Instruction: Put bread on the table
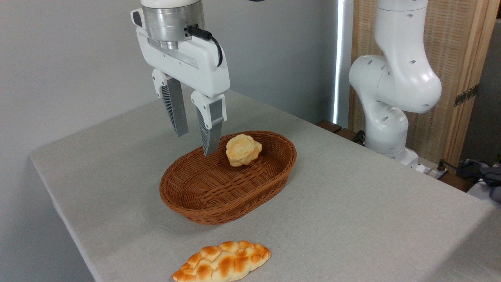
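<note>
Nearest the camera, a long braided loaf (221,262) lies on the grey cloth of the table (352,219), golden-orange with paler seams between its plaits. Its left end is cut off by the bottom edge of the picture.

Behind it, near the middle of the table, stands a brown oval wicker basket (219,203). The bread (243,149) sits inside it, toward the far right end, resting against the inner wall. It is a small, roundish, lumpy bun, pale cream over most of its surface, with a cracked, uneven top. Its underside is hidden where it meets the weave.

Just left of the bun hangs the gripper (195,141), pointing down, its two grey ribbed fingers (175,111) spread apart with nothing between them. The nearer fingertip reaches down in front of the basket's far rim; whether it touches the rim cannot be made out. The bun is close to that finger but clear of it.

The white gripper body and metal wrist above run out of the top of the picture. Farther right, beyond the table's far edge, the arm's base (391,105) stands before a wooden screen; its upper part is also cut off. Dark cables at the far right edge are too small to make out.
</note>
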